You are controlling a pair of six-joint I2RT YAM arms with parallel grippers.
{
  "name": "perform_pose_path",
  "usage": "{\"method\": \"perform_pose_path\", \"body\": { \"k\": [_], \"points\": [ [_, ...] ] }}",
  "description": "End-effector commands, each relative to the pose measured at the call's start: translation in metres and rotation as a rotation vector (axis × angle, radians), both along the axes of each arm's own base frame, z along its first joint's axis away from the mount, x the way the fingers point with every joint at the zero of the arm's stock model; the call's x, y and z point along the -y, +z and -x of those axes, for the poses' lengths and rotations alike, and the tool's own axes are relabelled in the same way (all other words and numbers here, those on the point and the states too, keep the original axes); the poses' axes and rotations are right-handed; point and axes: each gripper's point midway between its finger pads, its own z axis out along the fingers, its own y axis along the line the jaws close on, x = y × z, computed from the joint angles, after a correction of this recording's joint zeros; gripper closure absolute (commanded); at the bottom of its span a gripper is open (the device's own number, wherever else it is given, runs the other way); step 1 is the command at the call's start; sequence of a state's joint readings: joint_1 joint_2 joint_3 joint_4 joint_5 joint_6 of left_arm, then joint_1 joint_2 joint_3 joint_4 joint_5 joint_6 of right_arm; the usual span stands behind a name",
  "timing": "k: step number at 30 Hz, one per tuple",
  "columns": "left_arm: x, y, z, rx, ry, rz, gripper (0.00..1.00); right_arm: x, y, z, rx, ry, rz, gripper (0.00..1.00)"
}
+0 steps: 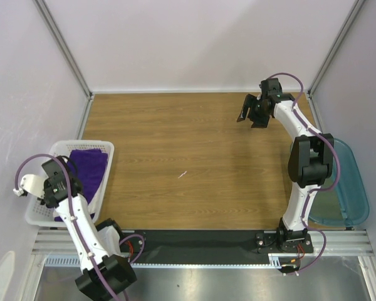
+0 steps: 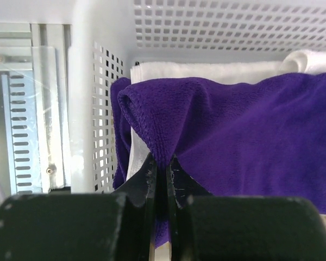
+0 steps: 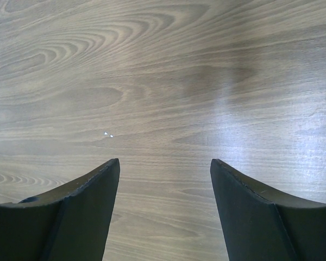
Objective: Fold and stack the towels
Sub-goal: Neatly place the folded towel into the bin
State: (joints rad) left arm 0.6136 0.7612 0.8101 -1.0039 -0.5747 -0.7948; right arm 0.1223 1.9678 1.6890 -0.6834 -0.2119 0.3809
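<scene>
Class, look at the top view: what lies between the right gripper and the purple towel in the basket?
Bare wooden table, then the wall of the white basket, between the right gripper and the purple towel. The top view shows it.

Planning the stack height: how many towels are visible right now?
2. A purple towel in the basket, pinched by the left end effector; a white towel behind it. More may lie hidden underneath.
</scene>
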Motion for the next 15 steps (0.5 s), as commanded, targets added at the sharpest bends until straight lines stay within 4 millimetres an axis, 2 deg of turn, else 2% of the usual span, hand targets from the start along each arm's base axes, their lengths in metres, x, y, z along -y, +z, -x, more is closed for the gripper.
{"method": "perform_pose_path", "body": {
  "k": [1, 5, 8, 9, 12, 15],
  "points": [
    [-0.007, 0.007, 0.013, 0.001, 0.074, -0.056, 1.0, -0.002, 0.016, -0.011, 0.052, 0.009, -0.016, 0.26],
    [-0.007, 0.003, 0.016, -0.025, 0.086, -0.045, 0.93, -0.002, 0.013, -0.009, 0.043, 0.008, -0.012, 0.25],
    [-0.008, 0.005, 0.025, -0.045, 0.146, -0.051, 0.65, 0.0, 0.012, -0.006, 0.04, 0.006, -0.004, 0.24],
    [-0.008, 0.005, 0.025, -0.043, 0.147, -0.051, 0.4, 0.001, 0.013, -0.006, 0.045, 0.007, 0.0, 0.23],
    [-0.006, 0.008, 0.027, -0.028, 0.165, -0.048, 0.09, 0.002, 0.017, -0.006, 0.056, 0.006, 0.008, 0.2],
    [-0.007, 0.021, 0.028, 0.014, 0.171, -0.083, 0.0, 0.001, 0.023, -0.008, 0.069, 0.014, -0.003, 0.19]
  ]
}}
